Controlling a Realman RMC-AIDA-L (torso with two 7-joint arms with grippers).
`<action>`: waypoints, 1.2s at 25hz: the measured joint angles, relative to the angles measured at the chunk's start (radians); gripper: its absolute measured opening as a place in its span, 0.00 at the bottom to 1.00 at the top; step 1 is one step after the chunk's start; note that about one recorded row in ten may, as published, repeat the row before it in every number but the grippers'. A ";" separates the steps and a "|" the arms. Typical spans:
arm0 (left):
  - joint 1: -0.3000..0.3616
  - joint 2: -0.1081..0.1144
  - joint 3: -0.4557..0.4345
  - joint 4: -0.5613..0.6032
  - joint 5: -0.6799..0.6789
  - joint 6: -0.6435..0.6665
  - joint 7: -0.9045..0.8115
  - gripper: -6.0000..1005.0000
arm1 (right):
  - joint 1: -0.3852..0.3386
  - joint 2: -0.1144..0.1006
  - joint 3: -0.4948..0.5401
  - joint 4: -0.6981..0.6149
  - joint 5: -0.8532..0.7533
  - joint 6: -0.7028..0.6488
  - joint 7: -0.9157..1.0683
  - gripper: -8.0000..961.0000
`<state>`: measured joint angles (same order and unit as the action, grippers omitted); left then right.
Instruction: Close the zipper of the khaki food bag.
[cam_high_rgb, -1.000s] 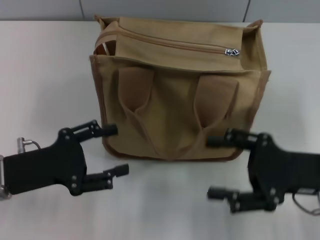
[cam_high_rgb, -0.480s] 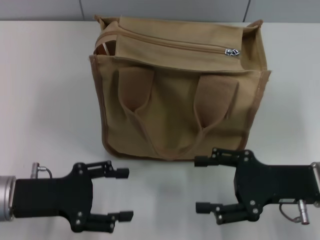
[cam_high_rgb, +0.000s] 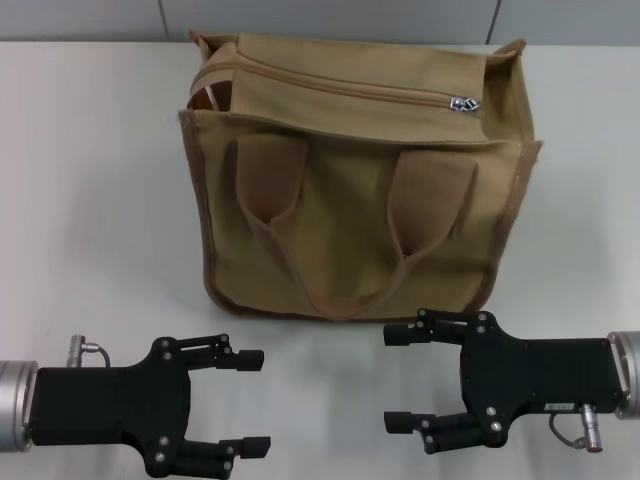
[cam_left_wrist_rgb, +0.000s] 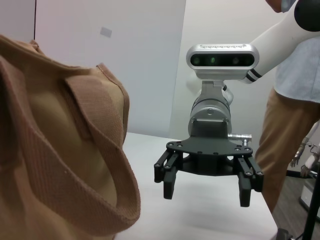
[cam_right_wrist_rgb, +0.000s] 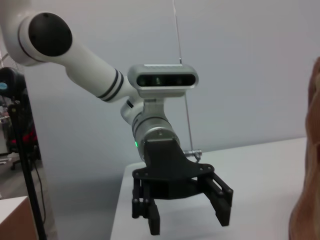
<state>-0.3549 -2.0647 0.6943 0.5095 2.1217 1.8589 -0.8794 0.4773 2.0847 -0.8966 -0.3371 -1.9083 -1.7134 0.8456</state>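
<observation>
On the desk (cam_high_rgb: 90, 150), bag (cam_high_rgb: 360, 230) upright, far side. Zipper (cam_high_rgb: 340, 88) nearly shut; slider (cam_high_rgb: 464, 104) at its right end. Left gripper (cam_high_rgb: 256, 400) and right gripper (cam_high_rgb: 398, 380) low in front, fingers apart, holding nothing. Judged: task done or near done; next, check the seam.

Looks like a robotics lab: plain white counter (cam_high_rgb: 90, 200), bare grey partition walls (cam_right_wrist_rgb: 240, 75), equipment stand w/ cables (cam_right_wrist_rgb: 22, 150), person (cam_left_wrist_rgb: 290, 115) standing nearby.
</observation>
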 joint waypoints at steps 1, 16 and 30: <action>0.000 0.000 0.000 0.000 0.000 0.000 0.000 0.80 | -0.001 0.000 0.000 0.000 0.000 0.004 0.000 0.85; -0.001 -0.002 0.010 0.000 -0.002 -0.008 0.001 0.80 | 0.010 0.001 -0.001 0.029 0.000 0.054 0.001 0.85; -0.003 -0.003 0.002 -0.006 -0.009 -0.009 0.030 0.80 | 0.011 0.002 0.001 0.032 0.009 0.060 -0.006 0.85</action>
<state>-0.3574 -2.0675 0.6965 0.5036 2.1126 1.8498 -0.8498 0.4880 2.0870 -0.8961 -0.3053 -1.8994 -1.6533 0.8394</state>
